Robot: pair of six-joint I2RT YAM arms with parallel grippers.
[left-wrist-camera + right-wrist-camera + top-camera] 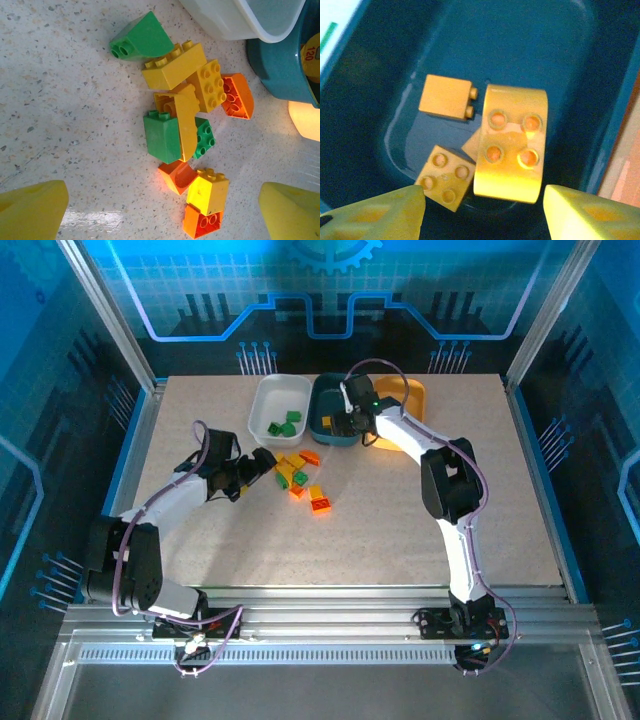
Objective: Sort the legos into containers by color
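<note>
Green, yellow and orange legos [300, 480] lie in a loose pile on the table. My left gripper [262, 462] hovers over the pile's left side, open. In the left wrist view its wide yellow fingers [32, 210] flank an orange brick [177, 175], a yellow brick [207, 190] and an orange-red brick [202, 222]. My right gripper [345, 420] hangs open over the dark teal container [330, 410]. Below its fingertips [592, 215] four yellow legos rest inside: a large curved one [510, 145], one mostly hidden under it, a square one [444, 177] and one on its side [445, 97].
The white container [268, 392] at the back holds green bricks [285, 425]. The yellow-orange container [410, 395] stands right of the teal one, partly behind my right arm. In the left wrist view the white container's [240, 20] and teal container's [280, 65] rims lie close beyond the pile.
</note>
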